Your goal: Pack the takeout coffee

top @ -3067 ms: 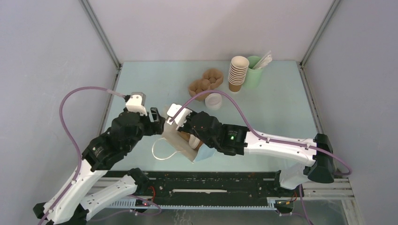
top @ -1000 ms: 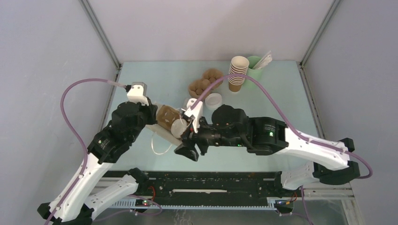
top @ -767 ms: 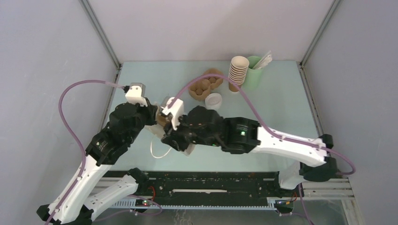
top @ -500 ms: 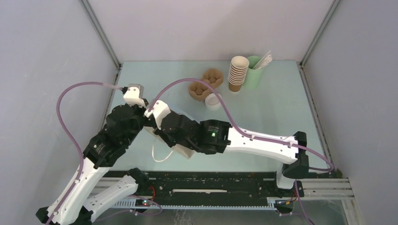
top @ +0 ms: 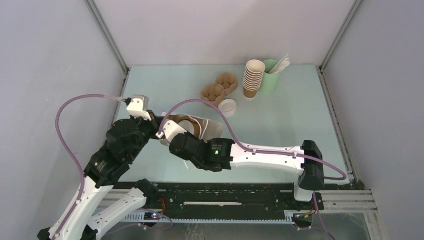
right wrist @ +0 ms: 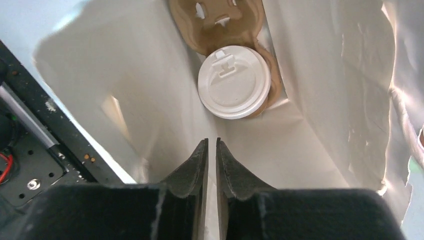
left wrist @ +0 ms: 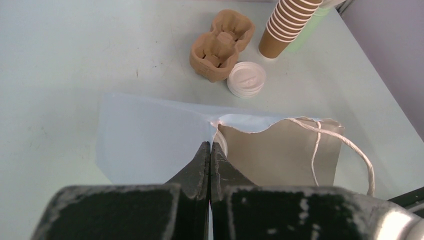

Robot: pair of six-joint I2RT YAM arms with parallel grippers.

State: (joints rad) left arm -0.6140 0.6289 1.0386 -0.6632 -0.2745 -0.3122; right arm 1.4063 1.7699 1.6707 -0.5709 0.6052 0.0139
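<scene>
Clamping the paper bag (left wrist: 150, 140) at its wavy rim: left gripper (left wrist: 210, 149), jaws fully together on the thin sheet. The bag is smooth and pale outside with a twisted string handle (left wrist: 350, 150), and sits left of the worktop (left wrist: 75, 50) middle, toward the near edge. The takeout coffee (right wrist: 234, 82) is deep inside the bag, seated in a moulded pulp carrier (right wrist: 215, 20), its round white plastic lid facing the mouth. Right gripper (right wrist: 211, 147) is at the bag mouth with only a thin slit between its fingers; can't tell if it's pinching paper. Toward the far edge: second pulp carrier (left wrist: 220, 45), loose white lid (left wrist: 246, 79), ribbed stack of brown cups (left wrist: 287, 25).
</scene>
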